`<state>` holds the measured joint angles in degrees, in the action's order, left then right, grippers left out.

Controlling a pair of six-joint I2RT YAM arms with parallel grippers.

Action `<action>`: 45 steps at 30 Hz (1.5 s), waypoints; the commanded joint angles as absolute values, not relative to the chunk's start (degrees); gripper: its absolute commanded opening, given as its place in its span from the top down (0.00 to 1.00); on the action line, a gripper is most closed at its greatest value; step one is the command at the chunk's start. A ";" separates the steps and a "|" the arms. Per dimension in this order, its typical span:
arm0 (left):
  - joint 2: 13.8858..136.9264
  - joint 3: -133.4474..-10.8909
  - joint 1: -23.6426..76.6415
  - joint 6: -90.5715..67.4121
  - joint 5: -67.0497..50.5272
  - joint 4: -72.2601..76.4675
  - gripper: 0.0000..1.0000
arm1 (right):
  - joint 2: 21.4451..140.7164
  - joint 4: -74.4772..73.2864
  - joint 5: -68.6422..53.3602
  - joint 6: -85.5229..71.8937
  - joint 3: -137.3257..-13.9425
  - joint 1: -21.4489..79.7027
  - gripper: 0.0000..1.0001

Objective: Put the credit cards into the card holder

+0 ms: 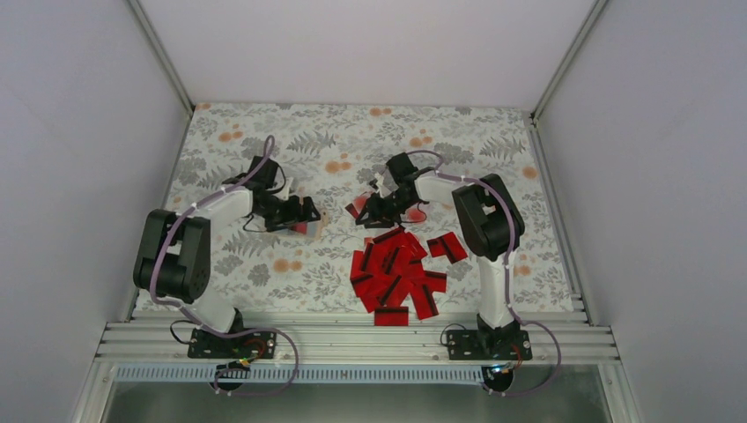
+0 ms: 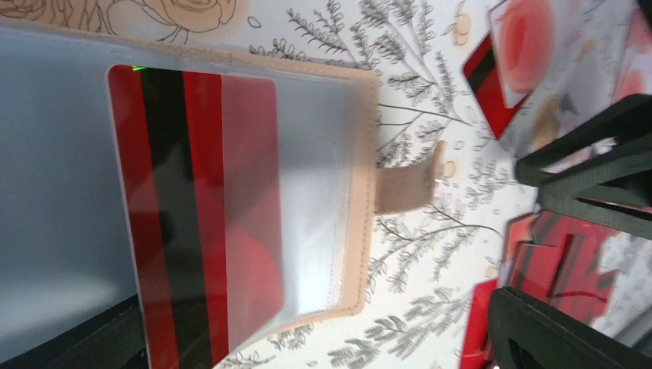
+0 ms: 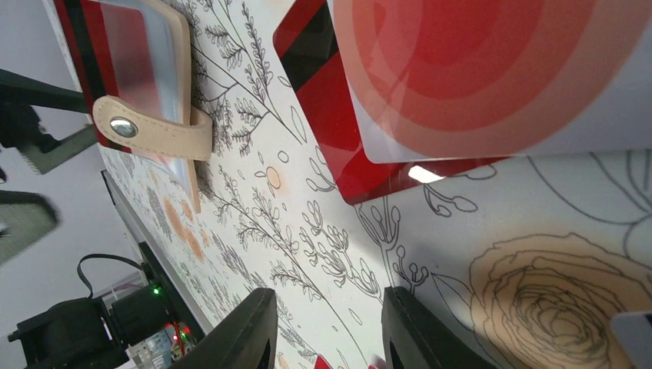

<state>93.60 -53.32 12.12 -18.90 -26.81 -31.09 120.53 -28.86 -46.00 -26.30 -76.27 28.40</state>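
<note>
The tan card holder point(image 2: 365, 169) lies open on the flowered cloth, with a red, black-striped credit card point(image 2: 184, 215) showing through its clear sleeve. My left gripper point(image 2: 315, 346) stands wide open over the holder, which reaches into the gap between its fingers; in the top view the left gripper point(image 1: 295, 211) sits at the holder point(image 1: 310, 226). My right gripper point(image 3: 327, 323) is open above bare cloth with nothing between its fingers. Just ahead of it a pale card with a red blot point(image 3: 492, 69) overlaps a red striped card point(image 3: 323, 100). A heap of red credit cards point(image 1: 395, 273) lies nearer the bases.
Two more red cards point(image 1: 447, 248) lie apart to the right of the heap. The holder's strap with a metal snap point(image 3: 146, 131) sticks out towards the right gripper. Grey walls close the cloth on three sides, and an aluminium rail point(image 1: 352, 339) runs along the near edge.
</note>
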 commanded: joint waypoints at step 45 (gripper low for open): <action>95.20 -52.34 8.69 -15.35 -19.80 -28.00 0.61 | 128.89 -26.20 -47.77 -28.71 -88.51 37.53 0.78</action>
